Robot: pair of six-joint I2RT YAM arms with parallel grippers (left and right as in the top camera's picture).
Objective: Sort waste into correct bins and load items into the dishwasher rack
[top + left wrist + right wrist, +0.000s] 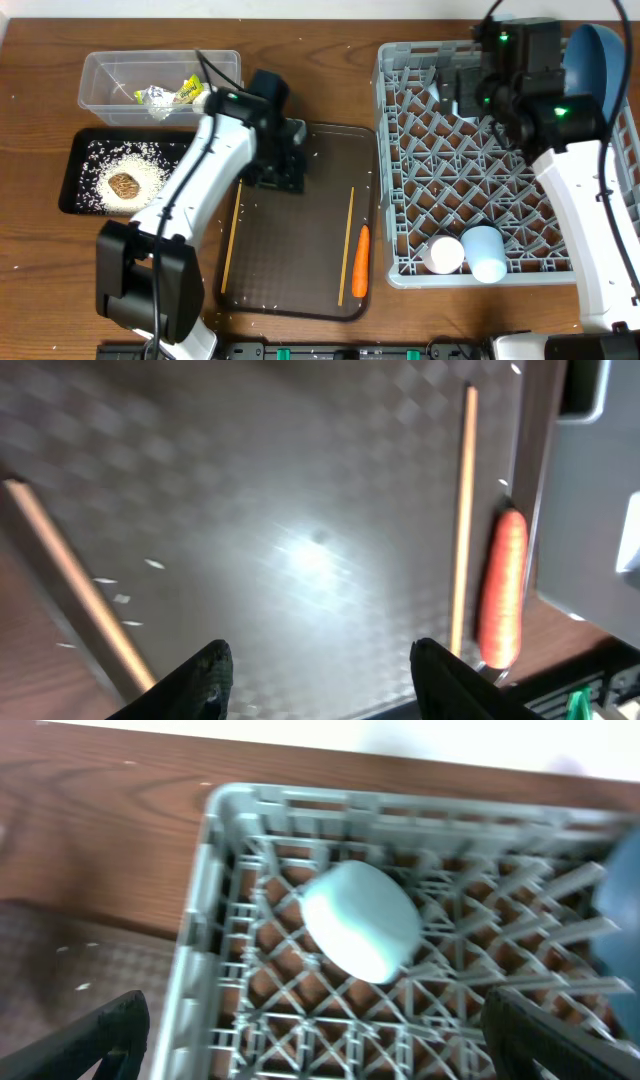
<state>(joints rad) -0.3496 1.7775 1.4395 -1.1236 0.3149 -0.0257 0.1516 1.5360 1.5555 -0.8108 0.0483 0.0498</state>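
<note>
My left gripper is open and empty over the dark-brown serving tray. On that tray lie two chopsticks and the orange carrot. My right gripper is open and empty above the far left corner of the grey rack. Below it the small light-blue bowl lies upside down. The blue plate stands at the rack's far right. The pink cup and light-blue cup sit at its front.
The clear tub at the far left holds tissue and the yellow-green wrapper. The black tray in front of it holds rice and the brown lump. Stray rice grains dot the serving tray and table.
</note>
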